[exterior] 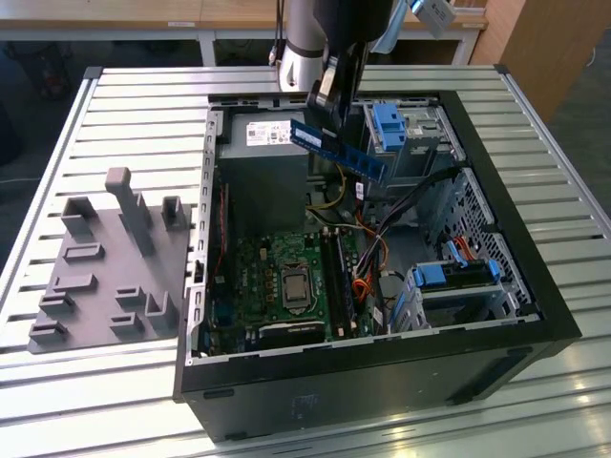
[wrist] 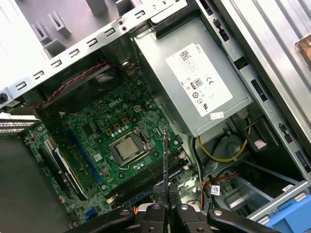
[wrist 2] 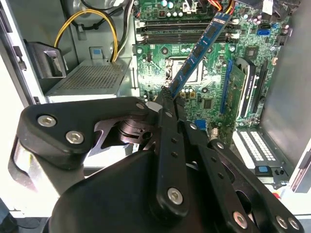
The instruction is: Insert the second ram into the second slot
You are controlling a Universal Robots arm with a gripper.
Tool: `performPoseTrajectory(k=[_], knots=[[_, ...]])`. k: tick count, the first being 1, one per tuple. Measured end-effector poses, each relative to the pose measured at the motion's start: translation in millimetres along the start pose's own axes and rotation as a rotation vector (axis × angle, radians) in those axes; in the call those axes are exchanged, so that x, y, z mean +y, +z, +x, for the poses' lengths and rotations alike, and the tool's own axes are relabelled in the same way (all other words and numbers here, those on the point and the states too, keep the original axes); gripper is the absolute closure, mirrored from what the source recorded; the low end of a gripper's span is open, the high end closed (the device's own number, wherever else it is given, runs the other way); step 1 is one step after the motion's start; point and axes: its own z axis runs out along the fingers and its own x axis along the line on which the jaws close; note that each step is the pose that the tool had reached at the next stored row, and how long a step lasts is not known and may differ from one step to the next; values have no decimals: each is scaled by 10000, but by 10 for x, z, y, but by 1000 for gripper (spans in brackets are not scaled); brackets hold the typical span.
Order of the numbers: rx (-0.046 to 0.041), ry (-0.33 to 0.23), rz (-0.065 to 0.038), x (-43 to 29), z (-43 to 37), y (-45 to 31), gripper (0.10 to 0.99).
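A slatted metal table (exterior: 124, 105) carries an open computer case (exterior: 535, 315), lying on its side, with a grey fixture plate (exterior: 105, 258) beside it on the exterior view's left. Inside the case, the grey power supply (exterior: 263, 172) sits at the far end. The green motherboard (exterior: 277, 277) lies nearer the camera, with its CPU socket (exterior: 294, 284) in the middle and the long memory slots (exterior: 339, 277) just beside that.

The arm (exterior: 315, 38) reaches down over the far half of the case. Its gripper (wrist 2: 165, 97) has its fingers closed on the second ram (wrist 2: 197, 53) near its middle. The rest of the dark-blue stick juts out free, tilted, in the air above the board. In the exterior view the second ram (exterior: 339, 151) hangs between the power supply and a blue drive-bay clip (exterior: 389, 124), well apart from the slots. In the first wrist view it shows edge-on (wrist: 165, 165), running out from between the fingers over the slots' end of the board. Whether any slot already holds a stick I cannot tell.

The risks, as I judge them, come from that hold near the middle. The stick could pivot in the fingers on first contact, so it would meet the slot skewed and jam or seat at one end only. The slots lie close together, so a small sideways error could put it in the wrong one. The orange cables (exterior: 368, 258) next to the slots could snag a free end.
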Motion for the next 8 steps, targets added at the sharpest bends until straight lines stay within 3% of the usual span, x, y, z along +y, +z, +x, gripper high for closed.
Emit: performPoseTrajectory(k=[8], knots=[[-10,263,3,0,0,0,949]])
